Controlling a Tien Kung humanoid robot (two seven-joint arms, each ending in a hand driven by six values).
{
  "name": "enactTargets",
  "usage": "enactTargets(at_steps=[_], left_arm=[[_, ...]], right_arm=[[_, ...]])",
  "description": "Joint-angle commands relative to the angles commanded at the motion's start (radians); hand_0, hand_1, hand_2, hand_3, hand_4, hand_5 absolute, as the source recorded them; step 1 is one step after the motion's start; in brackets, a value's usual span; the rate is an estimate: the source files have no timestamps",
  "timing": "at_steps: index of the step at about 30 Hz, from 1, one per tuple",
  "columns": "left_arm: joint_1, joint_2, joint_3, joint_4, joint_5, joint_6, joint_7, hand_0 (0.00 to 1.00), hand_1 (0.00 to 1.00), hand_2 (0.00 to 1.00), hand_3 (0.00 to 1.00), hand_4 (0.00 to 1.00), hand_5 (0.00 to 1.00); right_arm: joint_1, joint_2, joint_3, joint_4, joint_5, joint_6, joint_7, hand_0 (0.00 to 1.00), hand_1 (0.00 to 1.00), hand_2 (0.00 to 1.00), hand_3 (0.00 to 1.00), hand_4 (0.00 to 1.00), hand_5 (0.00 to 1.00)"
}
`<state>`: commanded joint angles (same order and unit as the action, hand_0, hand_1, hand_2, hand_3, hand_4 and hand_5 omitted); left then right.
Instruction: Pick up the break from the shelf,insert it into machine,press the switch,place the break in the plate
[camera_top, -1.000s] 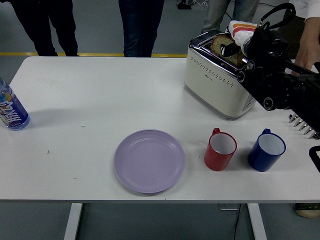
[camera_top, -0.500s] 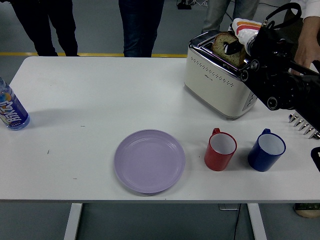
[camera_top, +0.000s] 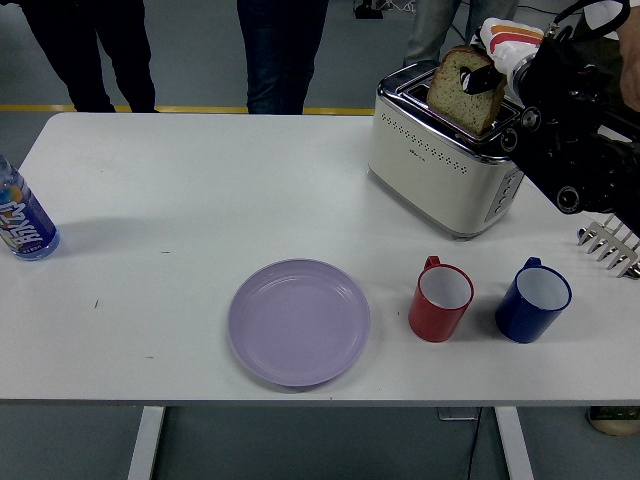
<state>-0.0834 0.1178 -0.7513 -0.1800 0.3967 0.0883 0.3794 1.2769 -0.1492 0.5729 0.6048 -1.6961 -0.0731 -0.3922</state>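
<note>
The right robot hand (camera_top: 492, 76) is gripping the bread slice (camera_top: 466, 88) above the toaster (camera_top: 435, 150); it should be lifting clear before swinging toward the near-left purple plate (camera_top: 299, 321).

The table (camera_top: 200, 200) is white. Near its front edge lies a plain lavender plate (camera_top: 299, 321); to the right stand a red mug (camera_top: 440, 299) and a dark blue mug (camera_top: 533, 300), both white inside. The toaster (camera_top: 440, 160) far right is cream with chrome trim. The bread slice (camera_top: 462, 92) is brown. The bottle (camera_top: 22, 220) at left carries a blue label.
</note>
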Motion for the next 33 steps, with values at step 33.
enactTargets(at_steps=[33], left_arm=[[0.003, 0.0, -0.002, 0.0, -0.007, 0.0, 0.0, 0.385, 0.499, 0.656, 0.781, 0.656, 0.998]], right_arm=[[-0.005, -0.115, 0.119, 0.221, -0.068, 0.0, -0.031, 0.1, 0.182, 0.414, 0.455, 0.428, 0.105]])
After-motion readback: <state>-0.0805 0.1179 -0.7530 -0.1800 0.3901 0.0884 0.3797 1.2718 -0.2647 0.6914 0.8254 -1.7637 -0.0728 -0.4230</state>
